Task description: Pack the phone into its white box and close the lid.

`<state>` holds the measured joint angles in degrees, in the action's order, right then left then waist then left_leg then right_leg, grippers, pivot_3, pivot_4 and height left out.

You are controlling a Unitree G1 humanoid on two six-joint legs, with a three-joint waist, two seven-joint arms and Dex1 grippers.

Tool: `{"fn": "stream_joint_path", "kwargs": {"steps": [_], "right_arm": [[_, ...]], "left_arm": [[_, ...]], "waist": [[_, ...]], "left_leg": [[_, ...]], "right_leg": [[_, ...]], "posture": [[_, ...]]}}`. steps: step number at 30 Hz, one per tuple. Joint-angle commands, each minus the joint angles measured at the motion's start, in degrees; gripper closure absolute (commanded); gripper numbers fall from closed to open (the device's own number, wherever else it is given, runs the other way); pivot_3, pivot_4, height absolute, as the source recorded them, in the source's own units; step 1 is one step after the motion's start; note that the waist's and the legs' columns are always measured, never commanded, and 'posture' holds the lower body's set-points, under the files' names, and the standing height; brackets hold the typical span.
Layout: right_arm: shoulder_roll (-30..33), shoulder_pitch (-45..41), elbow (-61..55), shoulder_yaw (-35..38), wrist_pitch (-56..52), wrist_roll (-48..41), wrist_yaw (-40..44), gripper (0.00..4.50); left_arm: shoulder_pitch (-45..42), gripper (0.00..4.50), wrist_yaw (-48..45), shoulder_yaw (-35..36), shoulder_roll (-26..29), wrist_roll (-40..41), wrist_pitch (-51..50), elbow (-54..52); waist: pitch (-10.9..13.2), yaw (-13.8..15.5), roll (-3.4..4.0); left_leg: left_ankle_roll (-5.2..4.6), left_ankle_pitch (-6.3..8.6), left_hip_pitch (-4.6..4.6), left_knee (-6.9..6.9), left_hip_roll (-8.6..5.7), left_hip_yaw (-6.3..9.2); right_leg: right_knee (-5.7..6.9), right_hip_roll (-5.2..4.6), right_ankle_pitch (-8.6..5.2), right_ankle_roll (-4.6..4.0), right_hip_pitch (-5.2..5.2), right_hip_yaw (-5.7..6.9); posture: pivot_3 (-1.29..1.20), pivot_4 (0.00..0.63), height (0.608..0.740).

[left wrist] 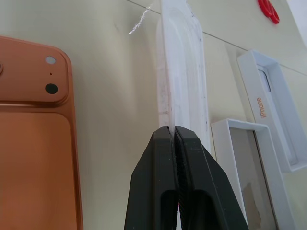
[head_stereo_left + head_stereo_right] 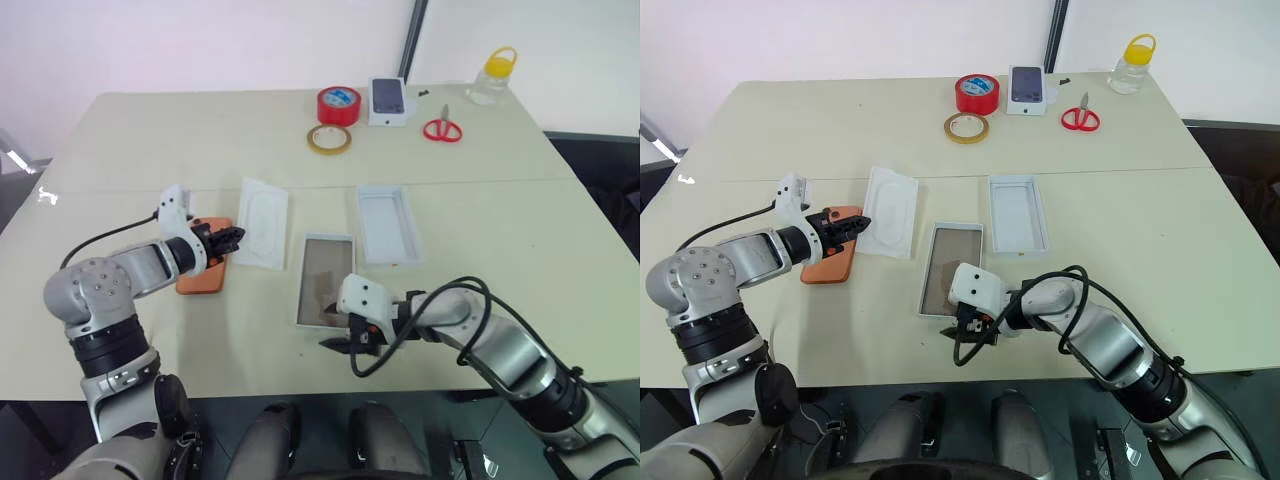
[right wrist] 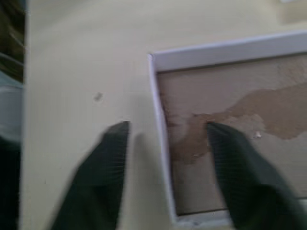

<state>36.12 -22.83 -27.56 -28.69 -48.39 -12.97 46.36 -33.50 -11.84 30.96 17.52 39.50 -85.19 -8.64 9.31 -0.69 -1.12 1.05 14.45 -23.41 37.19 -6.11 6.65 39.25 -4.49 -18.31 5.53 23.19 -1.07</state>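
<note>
The left gripper (image 2: 236, 238) is seen with its fingers (image 1: 180, 177) pressed together on the thin near edge of the flat white card, the tips just beside the far end of the phone (image 2: 203, 268). The right gripper (image 2: 343, 340) has its fingers (image 3: 108, 158) spread astride the near left wall of the white box (image 2: 323, 280), one finger outside over the worktop (image 2: 150, 150) and one over the brownish floor; no contact can be confirmed.

Two risks are judged. If those spread fingers are closed on the thin wall, the light box may be tipped or dragged askew, so that the phone will no longer line up with it. The phone lies flat on the worktop, so a shut gripper could slide it rather than lift it, and the card could be knocked.

The phone rests back up at the left of the worktop, left of the card and well apart from the box. Its long axis runs near to far, the camera cluster at the far end. The box lies near the front edge with a similar near-to-far axis, and the lid (image 2: 388, 224) lies just beyond it to the right, open side up.
</note>
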Motion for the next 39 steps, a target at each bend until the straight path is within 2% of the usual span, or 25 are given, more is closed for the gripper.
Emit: {"fn": "stream_joint_path", "kwargs": {"steps": [1,2,3,9,12,20,23,24,30,39], "right_arm": [[-0.32,-1.16,-0.74,-0.51,1.07,1.37,-0.27,3.93],[-0.48,-1.51,-0.79,-0.46,1.29,1.51,-0.18,4.36],[-0.60,-1.86,-0.84,-0.40,1.55,1.67,-0.02,4.44],[-1.82,-5.91,2.54,-1.27,5.34,4.01,1.18,4.44],[-2.18,-7.88,6.15,-2.52,10.89,6.74,2.34,4.44],[-2.80,-10.05,16.44,-3.27,23.16,9.88,7.65,4.44],[-2.39,-9.71,18.01,-2.10,26.01,10.03,9.42,3.54],[-2.26,-9.66,17.85,-1.53,26.13,9.51,10.22,3.10],[-0.86,-9.03,13.56,3.40,25.36,7.18,12.20,0.04],[6.74,-4.26,9.39,13.55,21.52,5.46,11.62,0.04]], "left_arm": [[-0.44,4.50,-0.40,1.11,0.10,1.56,-0.23,-2.53],[-0.41,4.50,-0.34,1.56,-0.06,1.66,-0.31,-2.82],[-0.41,4.50,-0.33,2.03,-0.19,1.77,-0.28,-3.12],[-1.87,4.50,0.41,6.41,-1.65,3.36,-0.38,-3.91],[-2.88,4.50,1.16,7.41,-2.46,3.98,-0.51,-3.96],[-2.82,4.50,2.51,6.10,-4.22,3.95,-0.75,-4.58],[-2.74,4.50,2.92,5.97,-5.69,4.31,-1.31,-5.19],[-2.67,4.50,3.02,5.78,-6.21,4.47,-1.51,-5.49],[-3.02,4.50,4.25,5.07,-10.01,5.06,-3.94,-6.56],[0.42,4.50,10.85,-0.22,-17.44,4.18,-7.31,-10.59]], "waist": [[0.00,-0.01,0.00],[0.00,-0.03,0.00],[0.00,-0.07,0.00],[-0.01,-0.19,-0.02],[-0.01,-0.09,-0.02],[-0.01,-0.18,-0.03],[-0.01,-0.15,-0.03],[-0.01,-0.16,-0.03],[-0.01,-0.14,-0.03],[0.00,-0.09,-0.05]], "left_leg": [[0.00,0.00,0.00,0.00,0.00,0.00],[0.00,0.00,0.00,0.00,0.00,0.00],[0.00,0.00,0.00,0.00,0.00,0.00],[0.01,-0.01,0.00,0.00,0.01,0.00],[0.02,-0.01,0.00,0.00,0.01,0.00],[0.02,-0.01,0.00,0.00,0.01,0.00],[0.02,-0.01,0.00,0.01,0.01,-0.01],[0.02,-0.01,0.00,0.01,0.01,0.00],[0.02,-0.01,0.00,0.01,0.01,0.00],[0.02,-0.01,0.00,0.01,-0.01,-0.01]], "right_leg": [[0.00,0.00,0.00,0.00,0.00,0.00],[0.00,0.00,0.00,0.00,0.00,0.00],[0.00,0.00,0.00,0.00,0.00,0.00],[0.02,0.01,0.00,0.00,0.01,0.00],[0.01,0.01,0.00,0.00,0.00,0.01],[0.01,0.02,0.00,0.00,0.01,0.01],[0.01,0.01,0.00,0.00,0.00,0.01],[0.01,0.01,0.00,0.00,0.00,0.01],[0.01,0.02,0.00,0.01,0.00,0.01],[-0.03,0.00,0.01,0.01,-0.06,0.01]], "posture": [[0.00,0.150,0.740],[0.00,0.150,0.740],[0.00,0.150,0.740],[0.00,0.150,0.740],[0.00,0.150,0.740],[0.00,0.150,0.740],[0.00,0.150,0.740],[0.00,0.150,0.740],[0.00,0.150,0.740],[0.00,0.150,0.740]]}}
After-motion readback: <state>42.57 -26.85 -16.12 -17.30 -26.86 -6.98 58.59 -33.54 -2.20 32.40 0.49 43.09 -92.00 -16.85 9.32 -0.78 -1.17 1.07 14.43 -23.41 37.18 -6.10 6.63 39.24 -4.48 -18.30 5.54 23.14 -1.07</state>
